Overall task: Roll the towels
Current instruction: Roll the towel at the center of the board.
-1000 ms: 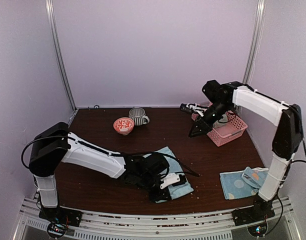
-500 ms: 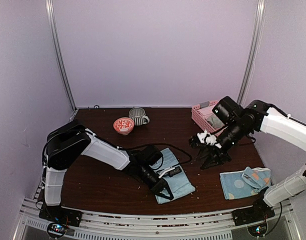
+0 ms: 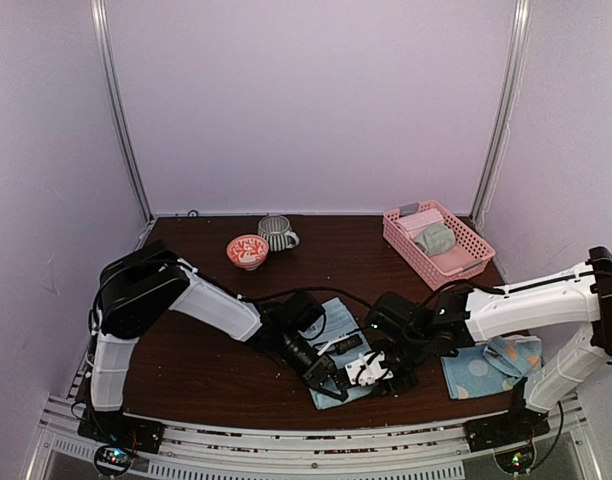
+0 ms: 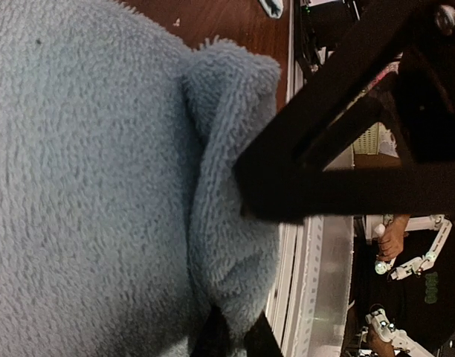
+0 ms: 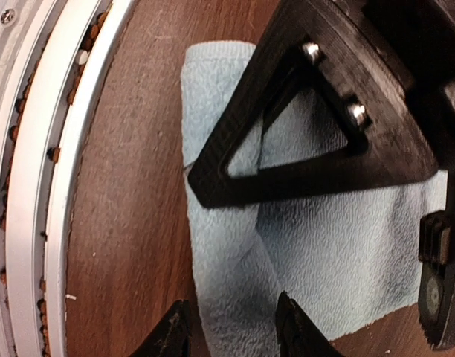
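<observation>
A plain light blue towel [image 3: 336, 328] lies near the table's front edge, one near edge folded over into a strip [image 5: 235, 253]. My left gripper [image 3: 326, 388] is shut on its near corner, with the terry pinched between the tips [image 4: 235, 336]. My right gripper [image 3: 358, 378] hovers low over the same towel, open, its two tips [image 5: 231, 335] standing either side of the folded strip. The left gripper's black finger [image 5: 324, 178] crosses just ahead of it. A second towel [image 3: 486, 365], blue with pale dots, lies at the front right.
A pink lattice basket [image 3: 466, 262] at the back right holds a grey-green rolled towel [image 3: 436, 238]. A red patterned bowl [image 3: 248, 250] and a grey mug [image 3: 276, 232] stand at the back. The metal rail [image 5: 34, 149] runs along the table's front edge, close to both grippers.
My right arm has swung from the basket down to the plain blue towel beside the left gripper, its jaws opening wider. The left gripper kept its hold on the towel.
</observation>
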Controlling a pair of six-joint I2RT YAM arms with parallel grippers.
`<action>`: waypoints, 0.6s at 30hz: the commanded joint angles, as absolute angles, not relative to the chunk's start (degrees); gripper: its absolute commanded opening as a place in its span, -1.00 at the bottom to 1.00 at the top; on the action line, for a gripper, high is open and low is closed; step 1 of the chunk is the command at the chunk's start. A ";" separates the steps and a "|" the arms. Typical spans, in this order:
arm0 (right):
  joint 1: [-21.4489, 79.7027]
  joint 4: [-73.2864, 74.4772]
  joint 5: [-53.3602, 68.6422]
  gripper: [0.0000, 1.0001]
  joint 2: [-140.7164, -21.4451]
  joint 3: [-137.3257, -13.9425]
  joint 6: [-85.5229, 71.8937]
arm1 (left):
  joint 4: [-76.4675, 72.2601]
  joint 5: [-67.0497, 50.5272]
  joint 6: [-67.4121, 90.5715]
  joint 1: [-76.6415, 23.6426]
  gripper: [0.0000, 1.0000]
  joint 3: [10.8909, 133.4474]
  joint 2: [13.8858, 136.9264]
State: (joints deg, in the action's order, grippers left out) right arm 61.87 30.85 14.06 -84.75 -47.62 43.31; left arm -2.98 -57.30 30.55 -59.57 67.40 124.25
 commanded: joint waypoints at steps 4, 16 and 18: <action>63.12 24.50 11.74 -0.21 -89.77 -45.56 45.50 | 0.39 -56.00 30.26 -59.94 -0.89 67.32 127.29; 58.25 37.15 26.04 -0.90 -96.34 -51.82 46.18 | 1.89 -36.38 21.64 -59.93 -0.30 61.71 113.75; 55.59 40.34 30.02 -0.92 -99.06 -53.88 46.91 | 0.90 -26.86 18.68 -59.71 -0.19 58.02 107.00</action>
State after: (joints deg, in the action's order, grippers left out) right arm 59.29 30.68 20.49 -94.11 -51.51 45.95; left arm -1.80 -48.45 26.33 -60.25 63.24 117.36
